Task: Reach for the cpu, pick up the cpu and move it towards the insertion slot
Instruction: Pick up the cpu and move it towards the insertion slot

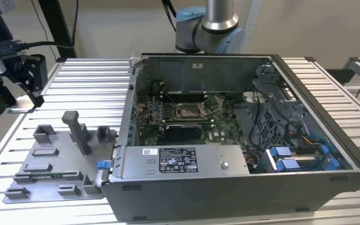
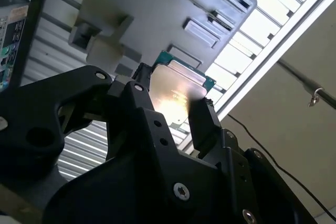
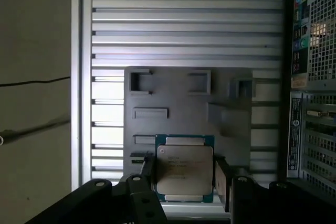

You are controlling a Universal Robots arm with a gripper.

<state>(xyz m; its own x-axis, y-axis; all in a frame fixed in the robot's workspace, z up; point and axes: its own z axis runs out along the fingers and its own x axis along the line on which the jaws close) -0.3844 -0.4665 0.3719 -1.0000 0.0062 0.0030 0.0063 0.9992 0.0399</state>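
The reach and the pick-up look done: the cpu (image 3: 185,169) is off the grey fixture plate (image 3: 178,93) and held in the air, with the plate and the slatted table (image 3: 184,24) visible behind it in both wrist views. What is left, as I judge it, is most of the carry. The chip is still outside the open computer case (image 1: 230,187), whose perforated side wall stands beside it in the first wrist view. The insertion slot (image 1: 189,110), a shiny square frame on the green board, sits well apart inside the case. In the exterior view the fixture plate lies at about eight o'clock from that socket, on the table beside the case wall. The tool (image 3: 185,170) is closed only as far as the chip's width. Its two black fingers (image 3: 148,167) press on opposite edges, and the pale silver face, rimmed in green, shows between them. The second wrist view shows the same grip, the chip catching a bright glare.
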